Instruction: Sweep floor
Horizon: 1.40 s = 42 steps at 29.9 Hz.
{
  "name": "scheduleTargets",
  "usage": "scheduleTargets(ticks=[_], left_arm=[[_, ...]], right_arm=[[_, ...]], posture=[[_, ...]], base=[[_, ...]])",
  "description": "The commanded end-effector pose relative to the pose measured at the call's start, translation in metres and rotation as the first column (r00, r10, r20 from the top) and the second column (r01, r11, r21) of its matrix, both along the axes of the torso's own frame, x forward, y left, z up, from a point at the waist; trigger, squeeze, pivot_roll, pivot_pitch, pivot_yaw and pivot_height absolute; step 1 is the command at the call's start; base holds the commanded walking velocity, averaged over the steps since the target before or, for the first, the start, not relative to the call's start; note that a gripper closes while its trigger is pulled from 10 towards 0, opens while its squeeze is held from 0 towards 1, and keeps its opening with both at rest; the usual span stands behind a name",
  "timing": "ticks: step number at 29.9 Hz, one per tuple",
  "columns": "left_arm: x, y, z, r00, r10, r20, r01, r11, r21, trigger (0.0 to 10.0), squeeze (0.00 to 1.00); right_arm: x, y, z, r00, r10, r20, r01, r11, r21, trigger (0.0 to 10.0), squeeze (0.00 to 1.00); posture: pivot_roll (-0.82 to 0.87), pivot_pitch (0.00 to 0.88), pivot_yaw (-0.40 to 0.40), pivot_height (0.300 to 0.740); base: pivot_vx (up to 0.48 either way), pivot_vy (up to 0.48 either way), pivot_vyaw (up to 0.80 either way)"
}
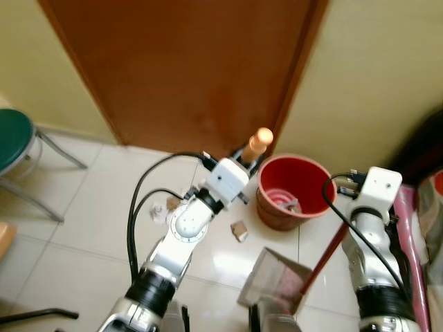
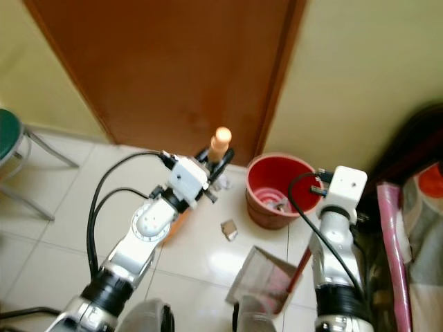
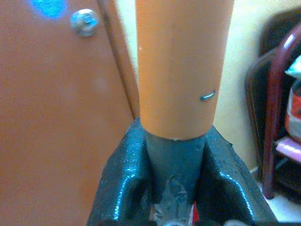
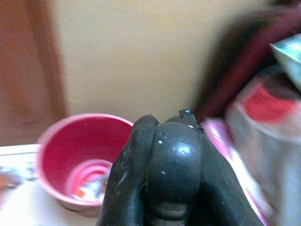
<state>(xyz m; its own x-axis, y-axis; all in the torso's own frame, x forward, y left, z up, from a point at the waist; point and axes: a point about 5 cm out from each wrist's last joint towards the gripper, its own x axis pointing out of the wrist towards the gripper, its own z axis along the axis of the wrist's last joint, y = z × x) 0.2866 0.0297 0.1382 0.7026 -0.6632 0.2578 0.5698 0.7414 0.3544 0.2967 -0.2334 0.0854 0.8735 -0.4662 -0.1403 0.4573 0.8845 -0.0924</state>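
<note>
Dustpan in clenched right claw; left claw grasps broom handle; bucket beside.

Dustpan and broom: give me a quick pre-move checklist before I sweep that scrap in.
1. Left gripper clamped on the orange broom handle: ok.
2. Right gripper closed on the red dustpan handle: ok.
3. Dustpan on the tiles, near the scrap: ok.
4. Cardboard scrap lying loose on the floor between the arms: ok.
5. Red bucket upright beside the door: ok.
6. Broom head position: cannot tell.
</note>
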Motion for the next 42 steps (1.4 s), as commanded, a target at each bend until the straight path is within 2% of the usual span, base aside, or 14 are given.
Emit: scheduleTargets(ticks=[1,14,17,19,20,22,25,27,28,34,42], left_arm=[[-0.006,0.0,-0.001,1.0,-0.03,0.009,0.029,0.999,0.016,10.0,0.0],[-0.01,-0.007,-0.004,0.997,-0.075,-0.029,0.075,0.997,0.02,10.0,0.0],[-0.009,0.0,-0.009,0.996,0.008,-0.088,-0.007,1.0,0.015,10.0,0.0],[-0.008,0.013,-0.012,0.991,0.083,-0.109,-0.079,0.996,0.043,10.0,0.0],[-0.008,0.013,-0.012,0.991,0.083,-0.109,-0.079,0.996,0.043,10.0,0.0],[-0.01,0.027,-0.015,0.989,0.085,-0.12,-0.078,0.995,0.055,10.0,0.0],[-0.015,0.052,-0.023,0.97,0.187,-0.155,-0.185,0.982,0.028,10.0,0.0],[-0.018,0.057,-0.026,0.964,0.2,-0.176,-0.198,0.98,0.031,10.0,0.0],[-0.021,0.061,-0.029,0.956,0.215,-0.2,-0.216,0.976,0.022,10.0,0.0],[-0.03,0.066,-0.034,0.947,0.224,-0.231,-0.221,0.974,0.04,10.0,0.0],[-0.025,0.064,-0.028,0.95,0.219,-0.223,-0.22,0.975,0.023,10.0,0.0]], right_arm=[[0.0,0.006,-0.002,1.0,0.022,-0.016,-0.022,1.0,-0.019,10.0,0.0],[0.002,0.005,0.0,1.0,0.017,-0.003,-0.017,1.0,-0.021,10.0,0.0],[0.002,0.002,0.007,0.999,0.001,0.038,0.0,0.999,-0.037,10.0,0.0],[0.003,0.001,0.017,0.997,0.022,0.08,-0.014,0.996,-0.092,10.0,0.0],[0.003,0.001,0.017,0.997,0.022,0.08,-0.014,0.996,-0.092,10.0,0.0],[0.004,0.0,0.023,0.994,0.027,0.106,-0.016,0.994,-0.111,10.0,0.0],[0.006,0.002,0.03,0.988,0.068,0.14,-0.049,0.989,-0.137,10.0,0.0],[0.006,0.002,0.032,0.986,0.082,0.147,-0.06,0.987,-0.149,10.0,0.0],[0.007,0.003,0.031,0.984,0.09,0.154,-0.072,0.99,-0.121,10.0,0.0],[0.009,0.004,0.027,0.986,0.092,0.137,-0.081,0.993,-0.088,10.0,0.0],[0.014,0.008,0.029,0.983,0.11,0.146,-0.1,0.992,-0.077,10.0,0.0]], posture=[[-0.01,0.161,-0.02,0.74],[-0.01,0.162,-0.018,0.74],[-0.01,0.165,-0.015,0.74],[-0.01,0.163,-0.014,0.74],[-0.01,0.163,-0.014,0.74],[0.0,0.159,-0.011,0.74],[0.0,0.149,-0.014,0.74],[0.0,0.144,-0.017,0.74],[0.01,0.135,-0.019,0.74],[0.01,0.126,-0.022,0.74],[0.0,0.119,-0.016,0.74]], base=[[0.0,0.0,0.0],[0.0,0.0,0.0],[0.0,0.0,0.0],[0.0,0.0,0.0],[0.0,0.0,0.0],[0.0,0.0,0.0],[0.0,0.0,0.0],[0.0,0.0,0.0],[0.0,0.0,0.0],[0.0,0.0,-0.55],[0.0,-0.202,-0.8]])
